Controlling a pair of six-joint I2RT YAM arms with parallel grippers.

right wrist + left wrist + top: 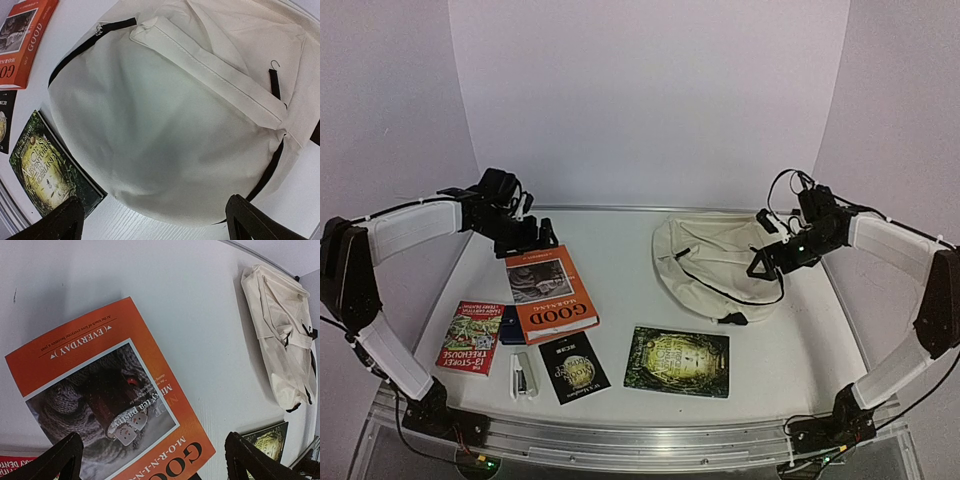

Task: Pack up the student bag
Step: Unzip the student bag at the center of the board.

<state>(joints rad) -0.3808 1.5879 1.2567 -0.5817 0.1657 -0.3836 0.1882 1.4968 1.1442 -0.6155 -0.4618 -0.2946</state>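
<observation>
The student bag [715, 265] is a cream fabric backpack with black zipper lines, lying flat at the right back of the table. It also shows in the left wrist view [280, 340] and fills the right wrist view [170, 125]. My right gripper [770, 262] hovers over the bag's right side, open, with nothing between its fingers [152, 210]. Over the far end of an orange "Good Morning" book [552, 293] hangs my left gripper [525, 240], also open and empty [152, 450]. That book [110, 390] lies flat below it.
A red children's book [472, 335], a small blue item [513, 325], a white stapler [524, 375], a small black book [573, 366] and a dark green Alice book [678, 361] lie along the front. The green book [47, 170] sits close to the bag's front edge.
</observation>
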